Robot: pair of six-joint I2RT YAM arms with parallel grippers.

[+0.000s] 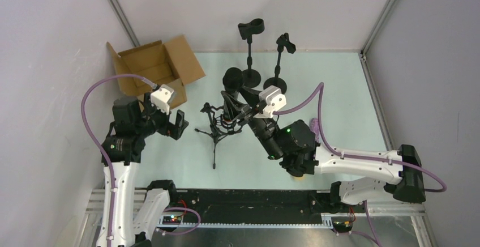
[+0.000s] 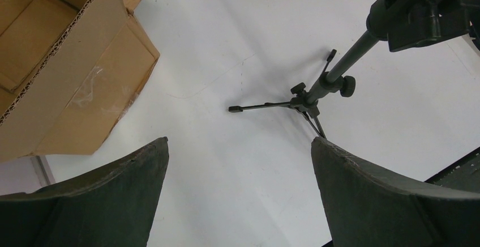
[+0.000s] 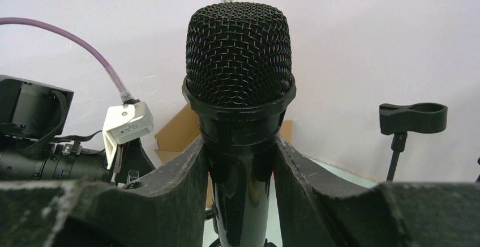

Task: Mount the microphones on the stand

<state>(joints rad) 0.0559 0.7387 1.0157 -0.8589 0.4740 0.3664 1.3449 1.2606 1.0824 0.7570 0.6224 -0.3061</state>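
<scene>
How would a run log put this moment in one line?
right gripper: shut on upright black microphone with mesh head | left gripper: open, empty | black tripod stand: seating unclear | two round-base clip stands: empty

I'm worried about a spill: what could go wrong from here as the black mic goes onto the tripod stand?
The tripod stand stands on thin legs and the open left gripper is not holding it, so pressing in the black microphone, held by the right gripper, may tip it.

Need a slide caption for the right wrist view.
Right claw clamped on a black microphone, mesh head up; empty stand clip behind.
</scene>
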